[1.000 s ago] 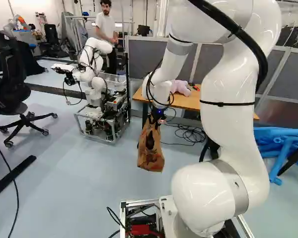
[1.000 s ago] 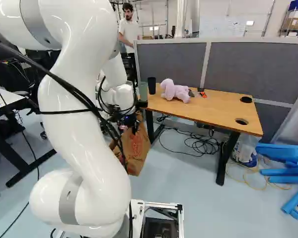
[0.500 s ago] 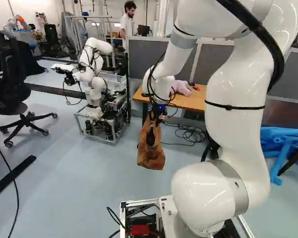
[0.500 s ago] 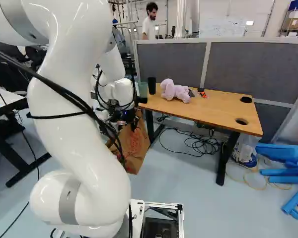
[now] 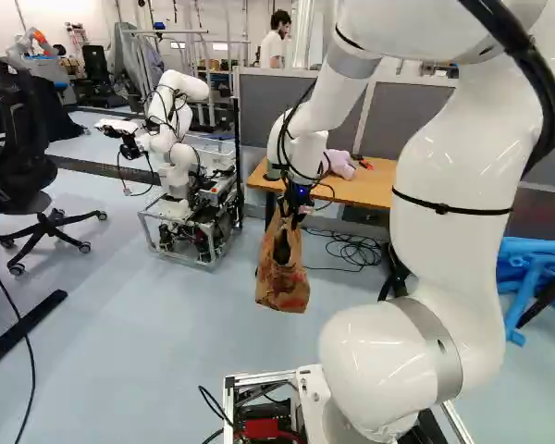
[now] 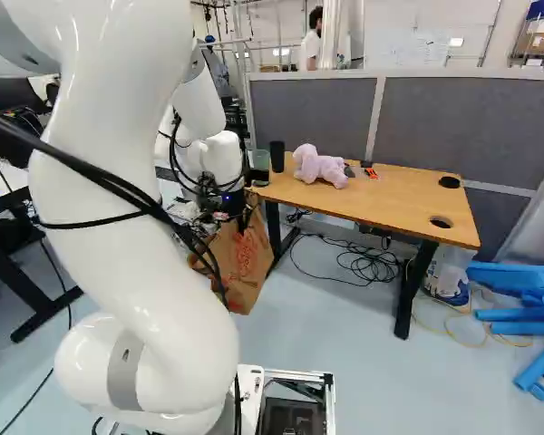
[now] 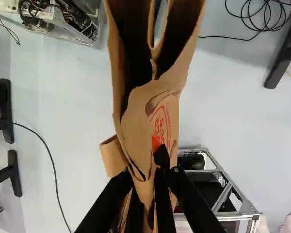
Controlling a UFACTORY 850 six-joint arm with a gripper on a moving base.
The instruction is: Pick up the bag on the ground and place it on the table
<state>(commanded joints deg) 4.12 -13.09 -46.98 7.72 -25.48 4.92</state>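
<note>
In the left base view my gripper [image 5: 294,205] is at the top of the brown paper bag [image 5: 283,277], which hangs upright below it, above the floor. The wrist view has the gripper [image 7: 148,171] shut on the bag's pinched upper edge, the paper [image 7: 160,114] spreading out ahead of the fingers with red print on its side. The wooden table [image 6: 394,207] stands beyond and to the right of the bag in the right base view; the bag hangs lower than its top, near its left end.
On the table are a pink plush toy [image 6: 320,167], a black cup [image 6: 276,156] and small red and black items. Cables [image 6: 367,263] lie beneath it. Another robot [image 5: 171,139] stands left of the bag, an office chair [image 5: 28,157] farther left. Blue tubes [image 6: 526,304] lie at right.
My arm has shifted against its lowest joint, and the gripper has risen slightly with the bag held in it. The base has not moved.
</note>
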